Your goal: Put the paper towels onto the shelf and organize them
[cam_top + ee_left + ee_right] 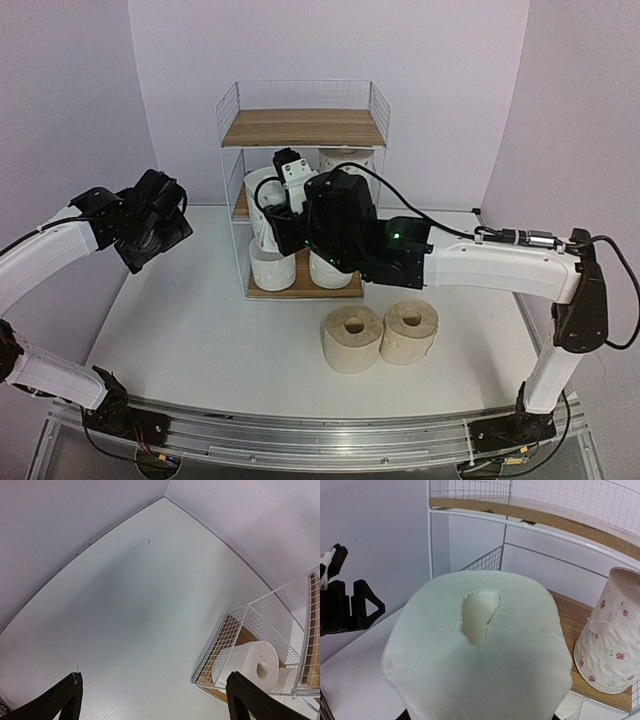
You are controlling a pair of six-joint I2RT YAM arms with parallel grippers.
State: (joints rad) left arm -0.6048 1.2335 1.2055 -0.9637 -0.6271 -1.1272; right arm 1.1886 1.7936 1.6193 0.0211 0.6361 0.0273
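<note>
1. Currently I'm mid-placement: my right gripper [280, 205] reaches into the middle tier of the shelf [305, 127] with a plain white roll [477, 665]. The roll hides the fingers in the wrist view, but its squashed core tells me they are clamped on it.
2. That roll hangs at the front left of the middle tier and, as far as I can judge, is not yet resting on the board. A printed roll [612, 630] stands on the same board to its right, and two bottom-tier rolls [272, 265] sit below.
3. Next I'd ease it further in, lower it until the board takes it, keep off the printed roll, then let go.
4. My left gripper [154, 680] hovers over the table [200, 330] left of the shelf, fingers spread wide with nothing between them.
5. Two beige rolls [352, 338] wait side by side, cores up, in front of the shelf.
6. The tabletop is smooth and white, and the pale lilac walls [80, 100] close in tightly on three sides.
</note>
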